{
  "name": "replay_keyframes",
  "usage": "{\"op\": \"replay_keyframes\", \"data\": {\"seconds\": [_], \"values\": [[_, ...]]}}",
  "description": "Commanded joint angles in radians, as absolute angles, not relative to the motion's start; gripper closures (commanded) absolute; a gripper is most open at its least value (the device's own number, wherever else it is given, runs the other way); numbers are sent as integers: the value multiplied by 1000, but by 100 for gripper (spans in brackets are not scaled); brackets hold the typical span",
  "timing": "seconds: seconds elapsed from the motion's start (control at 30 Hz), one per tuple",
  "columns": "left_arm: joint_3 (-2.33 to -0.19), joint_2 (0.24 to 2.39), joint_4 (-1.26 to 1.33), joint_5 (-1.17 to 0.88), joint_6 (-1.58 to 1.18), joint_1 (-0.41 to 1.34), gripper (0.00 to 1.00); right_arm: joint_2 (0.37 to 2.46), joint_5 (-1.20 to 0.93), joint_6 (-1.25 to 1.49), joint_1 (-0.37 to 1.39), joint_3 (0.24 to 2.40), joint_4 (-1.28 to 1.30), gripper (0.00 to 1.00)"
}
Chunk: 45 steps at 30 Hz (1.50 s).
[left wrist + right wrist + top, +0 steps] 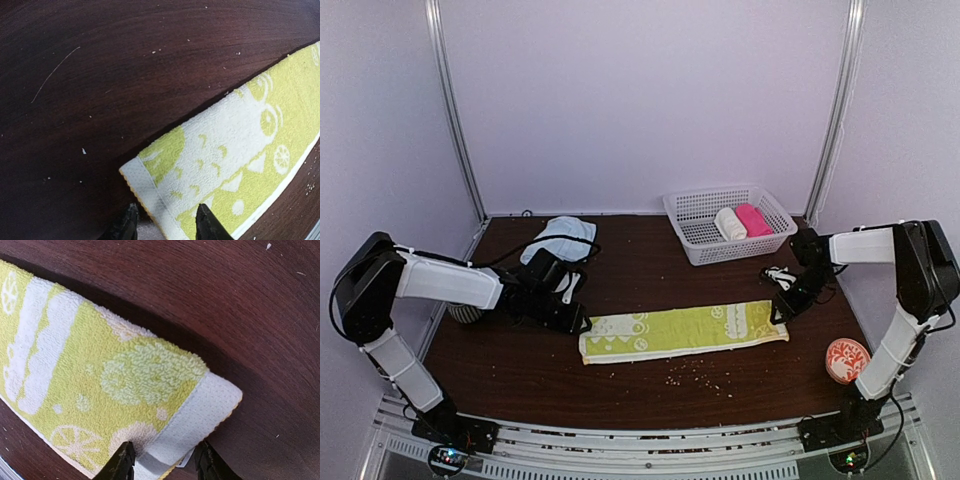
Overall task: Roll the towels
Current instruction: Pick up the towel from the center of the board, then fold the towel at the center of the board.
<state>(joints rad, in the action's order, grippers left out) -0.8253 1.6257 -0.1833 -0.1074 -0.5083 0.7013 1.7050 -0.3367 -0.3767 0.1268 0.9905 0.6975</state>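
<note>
The yellow-green towel is looped terry cloth, nubbly and matt, with a flatter woven white band at its end. Under it, the table shows dark wood grain with a dull sheen, flecked with lint. Behind the towel, the basket is white plastic lattice.

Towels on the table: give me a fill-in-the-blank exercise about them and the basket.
The basket holds ___ rolls. The pale blue towel lies crumpled at the far ___ corner of the table. The yellow-green towel lies spread ___ between the left gripper and right gripper.
Missing: two, left, flat.
</note>
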Motion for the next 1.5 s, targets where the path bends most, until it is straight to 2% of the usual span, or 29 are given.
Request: {"op": "replay_keyframes", "data": {"seconds": [0.0,0.37,0.47,0.67,0.87,1.13,1.47], "values": [[-816,1617,-151,-101,-494,704,60,1721,-319,-346,127,980,681,59],[-808,1603,-157,-79,-493,704,60,1767,-191,-322,124,944,607,76],[-807,1603,-159,-72,-487,705,60,1778,-183,-322,104,955,605,87],[-804,1598,-158,-68,-483,704,60,1762,-182,-346,20,1027,639,99],[-802,1600,-160,-70,-479,704,60,1689,-238,-352,2,1125,733,100],[-821,1618,-160,-92,-462,705,60,1672,-512,-367,7,1284,947,100],[-846,1648,-177,-107,-457,704,60,1715,-701,-360,49,1326,1031,100]]}}
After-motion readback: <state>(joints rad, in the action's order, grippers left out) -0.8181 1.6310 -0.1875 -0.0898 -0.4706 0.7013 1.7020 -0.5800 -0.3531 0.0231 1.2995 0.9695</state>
